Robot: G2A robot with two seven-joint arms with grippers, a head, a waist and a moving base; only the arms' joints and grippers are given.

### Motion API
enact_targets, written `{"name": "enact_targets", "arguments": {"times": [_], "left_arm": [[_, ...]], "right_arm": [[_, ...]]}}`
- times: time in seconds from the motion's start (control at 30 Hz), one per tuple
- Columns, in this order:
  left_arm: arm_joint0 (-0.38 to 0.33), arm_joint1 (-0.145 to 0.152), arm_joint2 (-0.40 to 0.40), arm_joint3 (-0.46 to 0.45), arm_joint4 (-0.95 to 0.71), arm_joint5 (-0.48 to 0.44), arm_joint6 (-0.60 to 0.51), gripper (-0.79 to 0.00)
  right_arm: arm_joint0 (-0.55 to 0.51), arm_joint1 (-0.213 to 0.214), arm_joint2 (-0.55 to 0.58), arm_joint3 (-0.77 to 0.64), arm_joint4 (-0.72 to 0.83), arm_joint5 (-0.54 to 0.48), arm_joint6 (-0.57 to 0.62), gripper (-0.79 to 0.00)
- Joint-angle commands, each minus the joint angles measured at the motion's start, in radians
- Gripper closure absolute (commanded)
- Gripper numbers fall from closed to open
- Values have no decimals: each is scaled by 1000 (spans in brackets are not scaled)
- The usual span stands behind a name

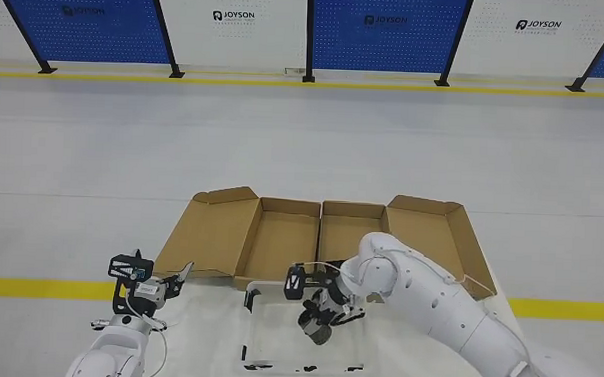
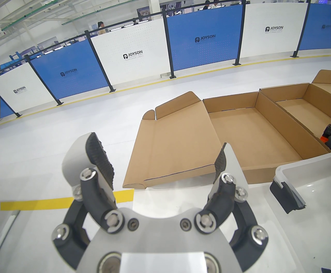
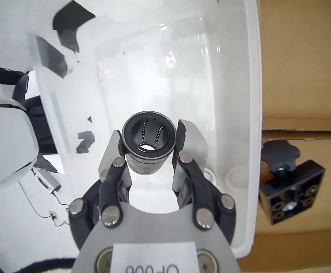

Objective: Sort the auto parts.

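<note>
A: Where is the part?

B: The bearing (image 3: 148,139), a metal cylinder with a black ring at its end, sits between the fingers of the right gripper (image 3: 151,136), which clamp it from both sides. It hangs inside the walls of the clear bin (image 3: 254,103), at the middle of the near edge of the table (image 1: 207,330). I cannot tell whether it is off the bin's floor.

A: So which step is this?

B: By my reading, the pick is made and the carry has not begun. The part is gripped but not yet out of the bin.

A: And where should it go?

B: Two open cardboard boxes (image 1: 280,243) stand side by side along the table's far edge, touching the bin. A black block (image 3: 289,181) with a knob already lies in one, just beyond the bin's rim; which box, I cannot say.

A: What does the next move call for?

B: Probably a straight lift over the rim, then a short carry to the right box, keeping the round, smooth cylinder from slipping.

A: The other arm?

B: The left gripper (image 2: 157,144) hovers by the table's left edge, fingers wide apart, holding nothing.
</note>
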Motion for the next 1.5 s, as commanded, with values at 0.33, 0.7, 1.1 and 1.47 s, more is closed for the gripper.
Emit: {"name": "enact_targets", "arguments": {"times": [0.33,0.7,1.1,1.47], "left_arm": [[0,0,0,0,0,0,0,-785],[0,0,0,0,0,0,0,-785],[0,0,0,0,0,0,0,-785],[0,0,0,0,0,0,0,-785]], "right_arm": [[29,76,-61,-101,36,-41,-41,0],[50,87,-12,-79,44,-192,-192,0],[112,89,-126,-10,164,-280,-280,0],[100,90,-116,-8,149,-259,-306,0]]}}
